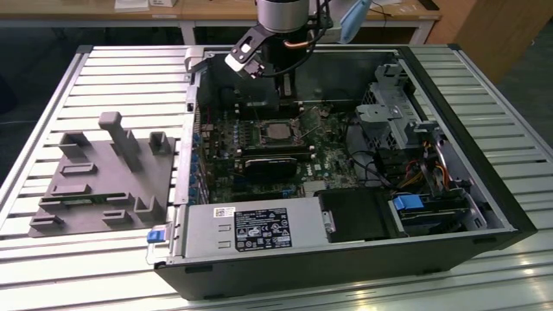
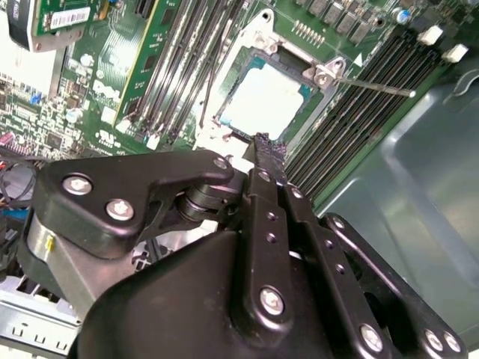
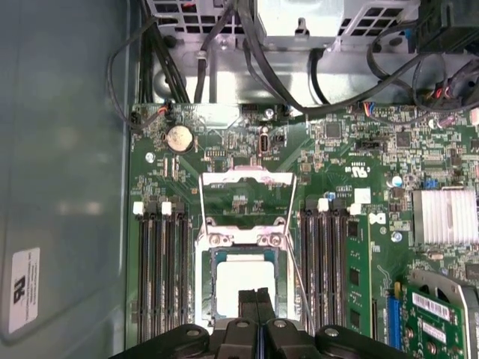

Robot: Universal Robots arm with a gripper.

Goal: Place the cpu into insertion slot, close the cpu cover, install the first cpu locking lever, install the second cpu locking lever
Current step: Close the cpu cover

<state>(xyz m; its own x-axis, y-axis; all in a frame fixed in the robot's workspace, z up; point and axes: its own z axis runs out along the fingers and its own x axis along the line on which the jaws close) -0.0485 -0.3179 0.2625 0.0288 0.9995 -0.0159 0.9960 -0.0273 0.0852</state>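
The cpu lies flat in the insertion slot, with the hand poised right over it.

In both wrist views the chip's pale metal top sits square inside the socket's rim. The cpu cover is swung open, and the green board shows through its window. A thin lever rod juts away from the socket across the memory slots. The hand's two black fingers are pressed together with nothing between them, and their tips are at the chip's edge; whether they touch it cannot be told. In the exterior view the hand reaches down into the open computer case, just above the socket. The case lies on the slatted desk, with a grey moulded fixture beside it on the exterior view's left.
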